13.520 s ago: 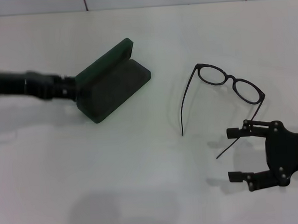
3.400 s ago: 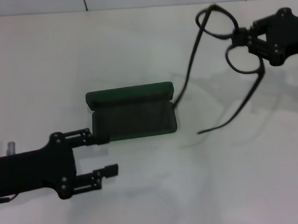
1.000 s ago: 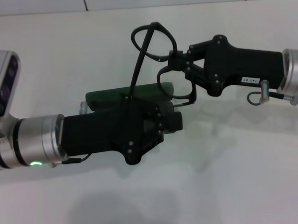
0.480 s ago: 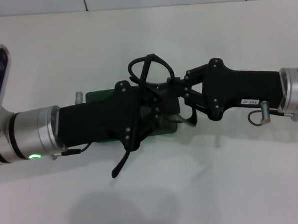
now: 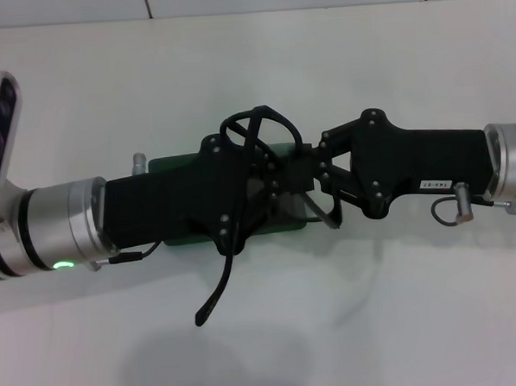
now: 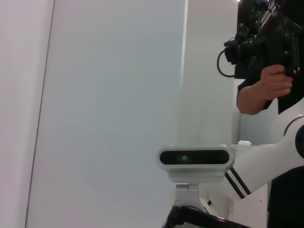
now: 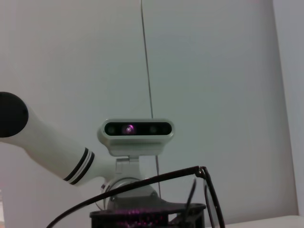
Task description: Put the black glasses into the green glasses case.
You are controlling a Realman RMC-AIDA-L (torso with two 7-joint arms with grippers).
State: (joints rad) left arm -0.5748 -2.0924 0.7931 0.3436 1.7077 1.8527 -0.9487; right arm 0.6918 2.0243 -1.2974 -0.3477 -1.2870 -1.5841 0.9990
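Right gripper (image 5: 313,177): reaching in from the right, its fingers are pinching the black glasses (image 5: 253,137) at the frame.
Left gripper (image 5: 271,192): lying over the green glasses case (image 5: 166,166); I cannot tell if it is gripping anything.
Black glasses: held up tilted over the case, one lens sticking up, one long arm hanging down past the case above the white table (image 5: 377,325).
Green glasses case: lying on the table, mostly hiding under the left gripper.

Bright, even light from overhead fills the head view. The white table (image 5: 352,326) shows only faint, soft-edged shadows under the two arms. No glare; focus is fairly sharp. Both wrist views face pale walls, evenly lit, with the glasses (image 7: 156,187) dark and slightly soft.
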